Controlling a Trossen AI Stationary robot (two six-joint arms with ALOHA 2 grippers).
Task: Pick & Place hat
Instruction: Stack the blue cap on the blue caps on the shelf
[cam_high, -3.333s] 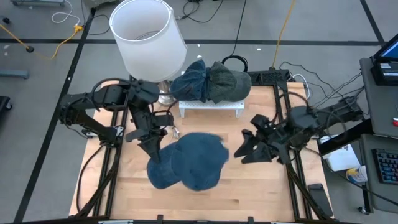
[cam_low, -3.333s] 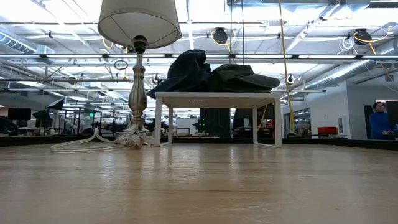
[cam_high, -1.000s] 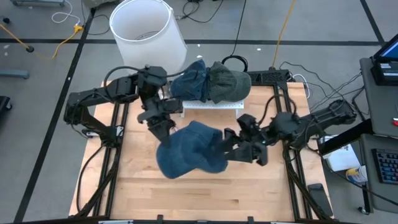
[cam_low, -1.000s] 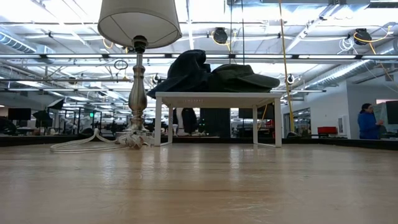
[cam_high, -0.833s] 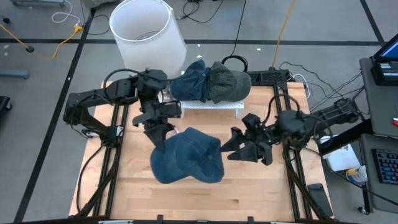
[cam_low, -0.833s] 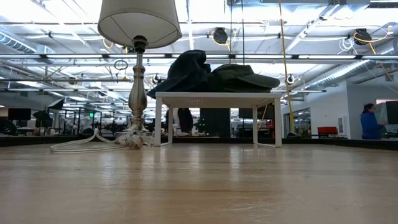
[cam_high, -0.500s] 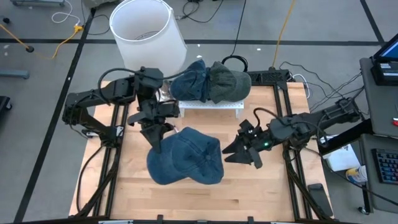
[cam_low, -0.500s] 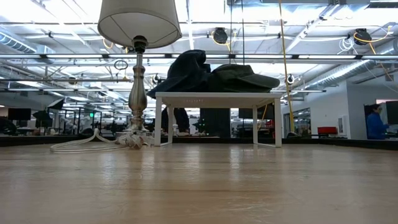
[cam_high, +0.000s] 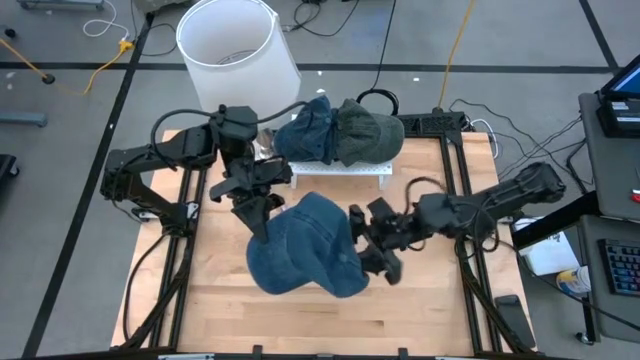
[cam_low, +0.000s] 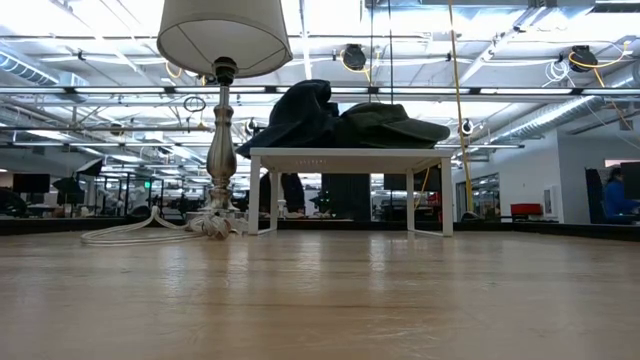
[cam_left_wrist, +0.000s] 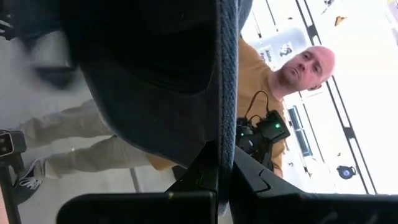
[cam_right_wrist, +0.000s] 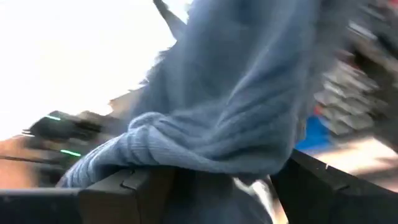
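A blue denim hat (cam_high: 305, 245) hangs high over the middle of the table, out of the low view. My left gripper (cam_high: 262, 222) is shut on its far left edge. At the hat's right side, my right gripper (cam_high: 365, 252) is open, with a bulge of the hat's cloth (cam_right_wrist: 236, 99) between its fingers. Another blue hat (cam_high: 305, 132) and a dark green hat (cam_high: 372, 130) lie on a small white rack (cam_high: 340, 172) at the far edge. My left gripper pinches the hat's thin edge (cam_left_wrist: 226, 163) between its two fingers (cam_left_wrist: 202, 177). They come about level from the table's far left. The hat is lifted clear of the table and spreads out beyond the fingertips, its dark inside (cam_left_wrist: 155, 62) facing this wrist camera. My right gripper has its fingers (cam_right_wrist: 118, 186) on either side of the hat's bunched cloth; whether they touch it I cannot tell.
A lamp with a white shade (cam_high: 235, 60) stands at the far left corner, its cord (cam_low: 140, 232) coiled on the table beside the rack (cam_low: 350, 158). A person (cam_left_wrist: 292, 81) stands beyond the table. Bare wood (cam_high: 300, 320) lies toward the near edge.
My right gripper drew back a little toward the table's right edge, then came down and toward the hat again, rolling as it went, and now stands at the hat's right side. The hat has swayed and turned under my left gripper.
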